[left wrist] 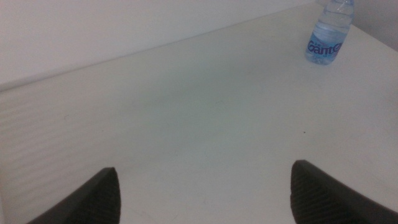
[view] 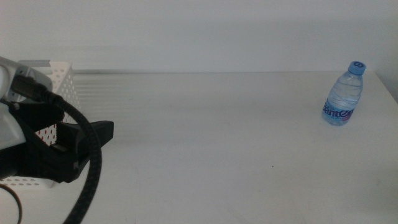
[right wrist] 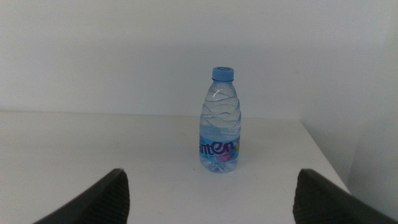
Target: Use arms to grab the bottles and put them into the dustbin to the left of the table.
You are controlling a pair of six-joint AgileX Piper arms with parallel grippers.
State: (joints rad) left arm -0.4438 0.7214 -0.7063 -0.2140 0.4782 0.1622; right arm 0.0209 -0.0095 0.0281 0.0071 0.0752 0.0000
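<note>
A small clear water bottle [view: 342, 95] with a blue cap stands upright near the far right corner of the white table [view: 217, 143]. It also shows far off in the left wrist view as the bottle [left wrist: 327, 37]. At the left edge sits the white perforated dustbin [view: 60, 79]. My left gripper [view: 99, 134] hovers right in front of it and points toward the table's middle. Its jaws are open with nothing between them, as seen on the left gripper [left wrist: 205, 180]. My right gripper [right wrist: 211, 183] is open and faces the bottle [right wrist: 219, 124], which stands some way ahead, centred between the jaws. The right arm is outside the middle view.
A thick black cable [view: 90, 180] loops down from the left arm at the near left. The table's right edge [view: 392, 93] runs just beyond the bottle. A plain white wall rises behind the table.
</note>
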